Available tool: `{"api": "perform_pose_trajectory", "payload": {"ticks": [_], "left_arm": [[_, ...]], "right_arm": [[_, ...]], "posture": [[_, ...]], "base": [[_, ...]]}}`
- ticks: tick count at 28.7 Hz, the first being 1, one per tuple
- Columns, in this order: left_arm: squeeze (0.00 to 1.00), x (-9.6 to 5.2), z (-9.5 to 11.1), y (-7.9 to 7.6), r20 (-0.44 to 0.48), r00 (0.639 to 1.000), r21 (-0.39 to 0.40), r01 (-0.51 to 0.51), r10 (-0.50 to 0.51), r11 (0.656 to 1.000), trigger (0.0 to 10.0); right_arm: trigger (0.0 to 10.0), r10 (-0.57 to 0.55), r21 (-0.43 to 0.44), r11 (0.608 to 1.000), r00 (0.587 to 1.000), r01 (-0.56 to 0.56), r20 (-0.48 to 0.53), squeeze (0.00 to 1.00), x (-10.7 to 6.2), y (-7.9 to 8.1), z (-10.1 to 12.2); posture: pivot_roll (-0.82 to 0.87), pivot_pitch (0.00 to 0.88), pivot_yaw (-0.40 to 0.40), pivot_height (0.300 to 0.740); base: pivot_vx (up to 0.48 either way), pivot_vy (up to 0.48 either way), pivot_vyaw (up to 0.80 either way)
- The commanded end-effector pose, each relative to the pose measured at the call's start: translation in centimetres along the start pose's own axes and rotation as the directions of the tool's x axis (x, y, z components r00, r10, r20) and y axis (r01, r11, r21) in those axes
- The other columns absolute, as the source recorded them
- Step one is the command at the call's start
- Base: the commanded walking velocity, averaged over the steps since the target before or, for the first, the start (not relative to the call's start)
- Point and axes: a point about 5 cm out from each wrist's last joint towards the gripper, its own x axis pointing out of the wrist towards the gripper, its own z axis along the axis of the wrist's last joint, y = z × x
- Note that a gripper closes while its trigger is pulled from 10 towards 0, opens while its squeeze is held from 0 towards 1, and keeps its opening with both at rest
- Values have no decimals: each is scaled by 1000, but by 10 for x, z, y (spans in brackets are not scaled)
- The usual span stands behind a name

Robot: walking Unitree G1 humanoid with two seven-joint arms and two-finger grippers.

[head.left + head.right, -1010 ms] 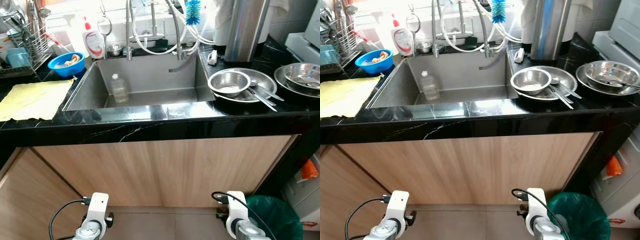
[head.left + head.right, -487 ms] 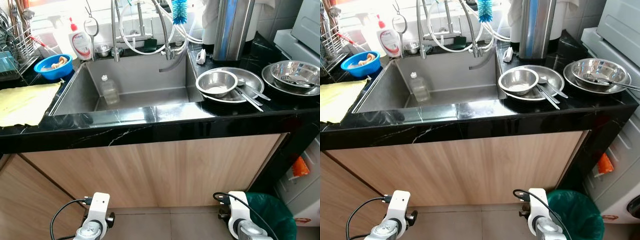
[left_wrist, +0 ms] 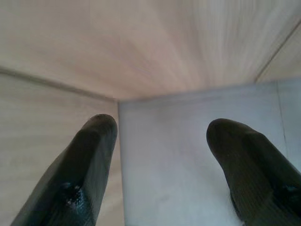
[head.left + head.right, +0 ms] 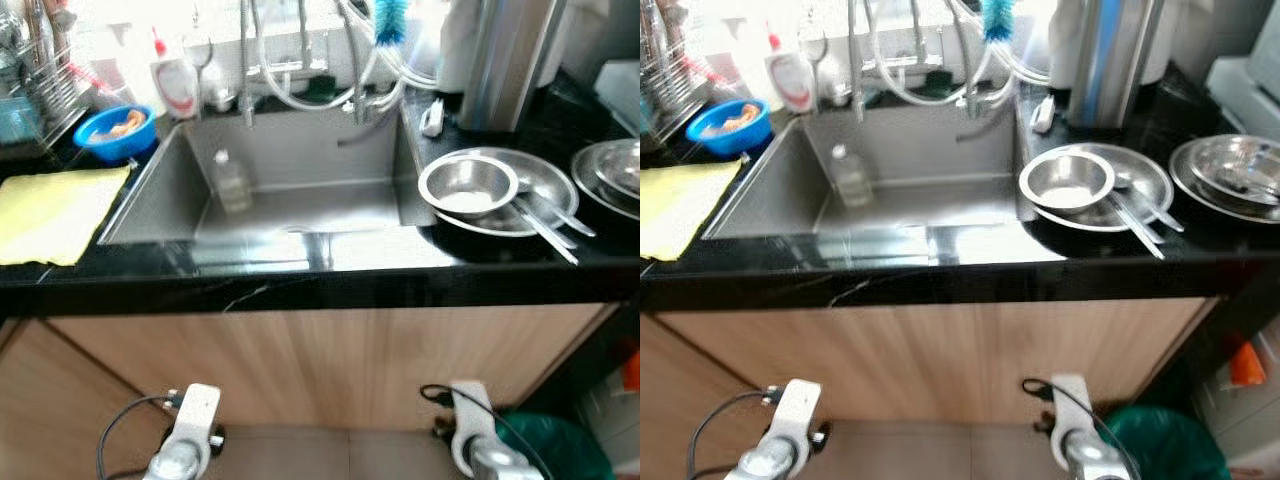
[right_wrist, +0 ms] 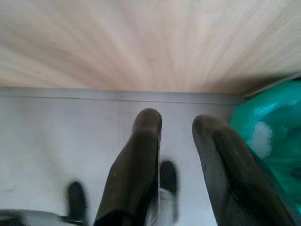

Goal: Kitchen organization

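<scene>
Left arm (image 4: 190,440): white wrist housing, silver joint, looped black cable. Right arm (image 4: 470,445): same build. Fingers (image 3: 80,174): long, black, round-tipped.

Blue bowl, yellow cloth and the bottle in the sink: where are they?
Blue bowl (image 4: 116,132), left eye view, on its front wall.
Yellow cloth (image 4: 50,212), left eye view, on its middle.
Bottle (image 4: 233,183), left eye view, on its body.

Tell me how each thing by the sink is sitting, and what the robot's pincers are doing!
Clear bottle: upright in the sink.
Blue bowl: upright, food inside.
Yellow cloth: flat on the counter.
Small steel bowl: upright on a steel plate.
Left pincer: open, empty.
Right pincer: open, empty.
</scene>
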Motion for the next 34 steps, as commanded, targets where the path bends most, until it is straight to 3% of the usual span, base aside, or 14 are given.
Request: {"api": "perform_pose_trajectory", "payload": {"ticks": [1, 13, 17, 20, 34], "left_arm": [[0, -4, -16, 11, -43, 999, 20, -24, 25, 1000, 10000], [0, -6, -20, 13, -51, 998, 20, -24, 25, 1000, 10000], [0, -6, -20, 13, -52, 998, 19, -22, 23, 1000, 10000], [0, -6, -20, 12, -51, 998, 19, -19, 20, 1000, 10000], [0, -4, -16, 10, -45, 999, 7, -13, 13, 1000, 10000]], "right_arm": [[10000, 20, -3, 1000, 1000, -20, 7, 0, 1, 9, 4], [10000, 23, -2, 1000, 1000, -23, 6, 0, 1, 10, 4], [10000, 1, 73, 997, 1000, -1, 3, 0, 1, 10, 2], [10000, -33, 194, 980, 999, 32, 4, 0, 1, 10, -1], [10000, -96, 237, 967, 995, 92, 4, 0, 1, 7, -2]], "posture": [[-163, 0, 140, 740], [-157, 0, 141, 740], [-157, 0, 141, 740], [-160, 0, 143, 740], [-155, 0, 137, 740]], "base": [[0, 0, 0], [0, 0, 0], [0, 0, 0], [0, 0, -200], [0, 0, -602]]}}
